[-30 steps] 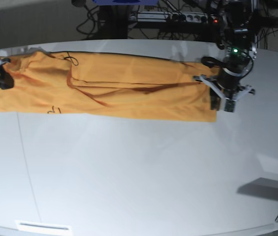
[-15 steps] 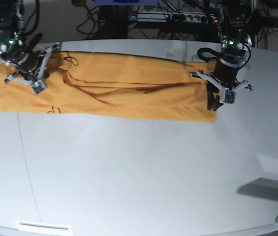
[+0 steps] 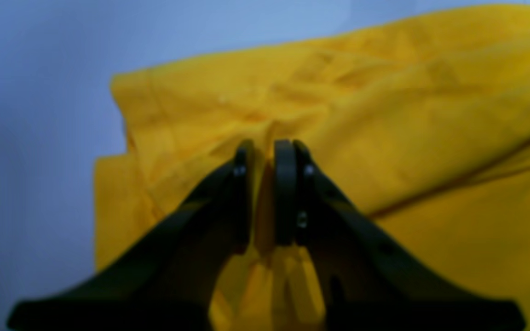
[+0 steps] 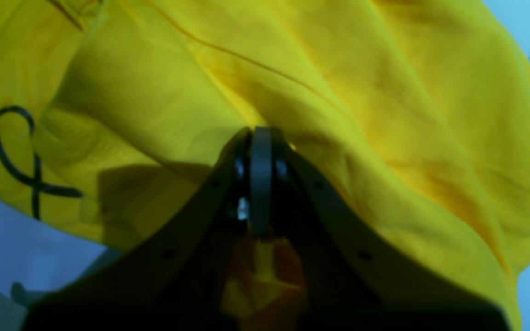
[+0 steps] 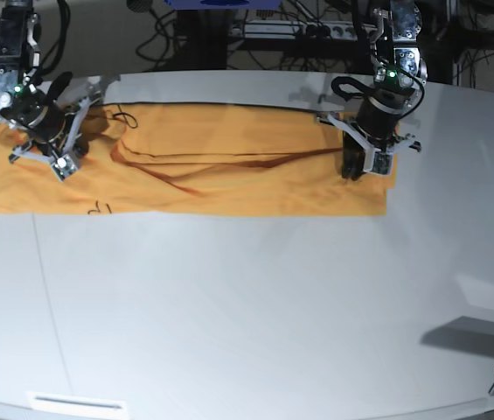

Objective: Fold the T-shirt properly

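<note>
Both tools clenched on T-shirt [image 5: 229,171] ends: left tool [image 5: 358,168], right tool [image 5: 57,160], prob. to lift/fold lengthwise on tabletop [image 5: 247,306].

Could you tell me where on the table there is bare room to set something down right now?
The wide stretch of table in front of the T-shirt is bare, from the shirt's near edge to the table's front rim. A small patch lies right of the shirt. The back strip is crowded: the shirt spans it, with the right gripper and left gripper on its ends.
</note>
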`<state>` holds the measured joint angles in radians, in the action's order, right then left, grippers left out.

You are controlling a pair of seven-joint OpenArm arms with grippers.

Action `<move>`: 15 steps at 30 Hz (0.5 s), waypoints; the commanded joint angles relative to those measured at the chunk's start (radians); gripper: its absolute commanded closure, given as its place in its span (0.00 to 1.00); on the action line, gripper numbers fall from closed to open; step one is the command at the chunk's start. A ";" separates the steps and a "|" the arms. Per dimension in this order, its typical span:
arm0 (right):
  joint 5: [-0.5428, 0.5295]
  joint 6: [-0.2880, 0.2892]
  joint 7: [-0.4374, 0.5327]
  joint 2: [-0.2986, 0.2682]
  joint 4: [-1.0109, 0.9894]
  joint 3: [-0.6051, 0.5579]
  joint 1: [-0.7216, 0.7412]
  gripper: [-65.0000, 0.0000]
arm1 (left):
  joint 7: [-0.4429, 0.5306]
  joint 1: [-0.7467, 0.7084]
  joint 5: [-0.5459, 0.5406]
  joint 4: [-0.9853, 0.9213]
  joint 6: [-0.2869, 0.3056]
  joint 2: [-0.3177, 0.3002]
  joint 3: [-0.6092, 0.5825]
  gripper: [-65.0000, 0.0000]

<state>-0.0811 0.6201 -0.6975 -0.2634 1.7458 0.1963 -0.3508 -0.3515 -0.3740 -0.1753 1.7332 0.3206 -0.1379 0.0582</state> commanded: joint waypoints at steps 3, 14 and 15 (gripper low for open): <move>0.060 0.008 -0.113 -0.014 0.064 0.056 -0.031 1.00 | 0.029 0.005 -0.003 0.078 -0.039 -0.009 0.013 0.89; 0.060 0.010 -0.233 -0.044 0.220 0.094 -0.032 1.00 | 0.025 0.011 0.175 0.147 -0.039 0.045 0.002 0.89; 0.060 0.010 -0.233 -0.044 0.220 0.093 -0.032 1.00 | 0.025 0.010 0.175 0.147 -0.039 0.051 0.002 0.89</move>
<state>-0.0219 0.6323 -0.9455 -0.2935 1.9526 0.2848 -0.3908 -0.3508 -0.3687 -0.0002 1.8568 0.2890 -0.0795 0.0570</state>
